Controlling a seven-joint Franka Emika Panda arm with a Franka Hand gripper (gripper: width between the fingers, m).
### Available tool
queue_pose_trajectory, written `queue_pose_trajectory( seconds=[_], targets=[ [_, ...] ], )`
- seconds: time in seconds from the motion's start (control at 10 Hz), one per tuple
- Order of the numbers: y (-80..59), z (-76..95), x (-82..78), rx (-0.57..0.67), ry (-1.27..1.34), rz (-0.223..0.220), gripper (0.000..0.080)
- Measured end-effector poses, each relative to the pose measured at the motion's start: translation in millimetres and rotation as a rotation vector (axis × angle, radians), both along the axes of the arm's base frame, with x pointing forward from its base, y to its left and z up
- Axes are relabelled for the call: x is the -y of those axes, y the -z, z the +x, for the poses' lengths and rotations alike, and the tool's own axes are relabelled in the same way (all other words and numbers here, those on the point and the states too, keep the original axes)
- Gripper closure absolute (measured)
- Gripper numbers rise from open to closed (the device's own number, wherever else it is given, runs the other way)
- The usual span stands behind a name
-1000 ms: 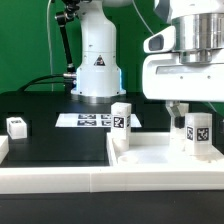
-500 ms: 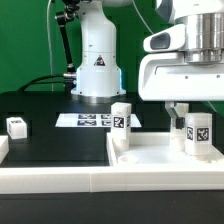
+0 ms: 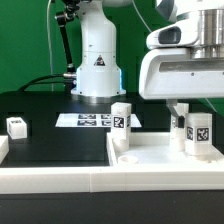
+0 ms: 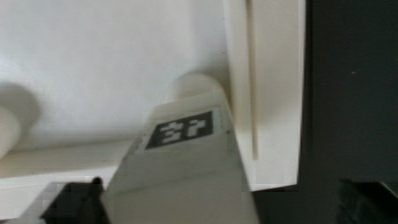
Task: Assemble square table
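The square table's white slab (image 3: 160, 152) lies at the front on the exterior view's right. Three white tagged legs stand upright on it, one near its left corner (image 3: 121, 122) and two at the right (image 3: 198, 133). A fourth leg block (image 3: 17, 126) sits on the black table at the far left. My gripper (image 3: 188, 110) hangs open just above the right leg. In the wrist view that leg (image 4: 183, 150) rises between the dark fingertips (image 4: 71, 200) without touching either, and the gripper (image 4: 217, 205) holds nothing. The slab (image 4: 107, 70) lies beneath.
The marker board (image 3: 95, 120) lies flat in front of the robot's base (image 3: 97, 70). A long white rail (image 3: 55, 178) runs along the front edge. A black cable curves behind at the left. In the wrist view the black table (image 4: 356, 80) borders the slab's edge.
The gripper has shifted a little sideways above the right leg, still open. The legs and slab have not moved.
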State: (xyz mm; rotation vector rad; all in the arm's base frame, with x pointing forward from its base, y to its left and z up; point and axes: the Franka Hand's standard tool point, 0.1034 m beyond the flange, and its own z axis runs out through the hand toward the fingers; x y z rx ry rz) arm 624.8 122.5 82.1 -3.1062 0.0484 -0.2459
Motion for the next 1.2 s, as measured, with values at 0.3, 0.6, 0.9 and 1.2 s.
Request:
queue_pose_trajectory(
  seconds=[0.3, 0.6, 0.9, 1.2],
  targets=[
    [-2.2, 2.9, 4.0, 0.005, -0.006, -0.005, 0.0247],
    [-1.0, 2.6, 4.3, 0.003, 0.035, 0.001, 0.0509],
    [-0.8, 2.5, 4.2, 0.0, 0.168, 0.024, 0.0509],
    [0.0, 5.2, 14.0, 0.003, 0.428, 0.077, 0.0509]
  ],
)
